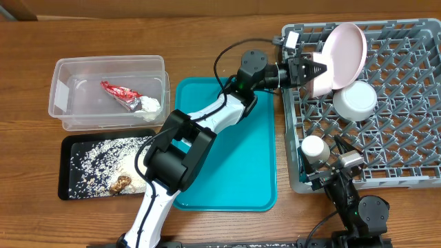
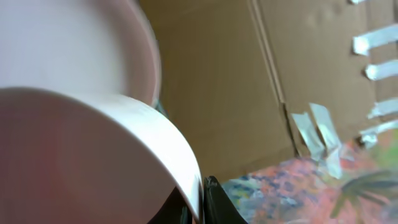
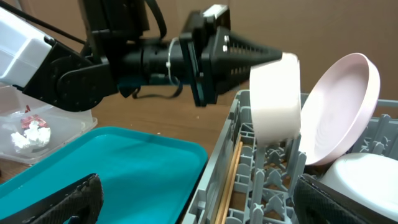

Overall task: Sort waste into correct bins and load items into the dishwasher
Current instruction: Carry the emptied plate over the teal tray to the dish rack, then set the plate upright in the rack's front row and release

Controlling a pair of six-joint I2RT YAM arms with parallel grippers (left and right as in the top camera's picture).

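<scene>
Wooden table (image 1: pixel 138 27) lies under it all, and the grey dish rack (image 1: pixel 406 148) sits on it.

The left gripper (image 1: pixel 318 69) reaches over the rack's near-top corner. Its two black fingers are pinched on the rim of a small white bowl (image 3: pixel 273 99). The bowl is up on its edge, a little above the rack's pegs. Just beside it, deeper in the rack, a pink plate (image 1: pixel 346 48) leans on the pegs. I cannot tell if the two touch.

I think the job now is to set this bowl down in the rack. To do it well, the bowl should go straight down into a gap between the pegs and stay on its edge. It should not bump the plate, or the plate may tip. The fingers should let go only when the pegs hold the bowl. Then the arm should back out slowly.

Chopsticks (image 3: pixel 231 177) lie along the rack's edge, under the bowl. A bigger white bowl (image 1: pixel 355 100) and a white cup (image 1: pixel 313 147) are in the rack too.

The right gripper (image 3: pixel 196 186) waits by the rack's lower corner with its fingers wide apart and nothing in them.

Beside the rack is a teal tray (image 1: pixel 255 158). Past that are a clear tub (image 1: pixel 65 103) with a red wrapper (image 1: pixel 117 91) and a tissue (image 1: pixel 150 105), and a black tray (image 1: pixel 65 145) with rice scraps (image 1: pixel 103 155).
</scene>
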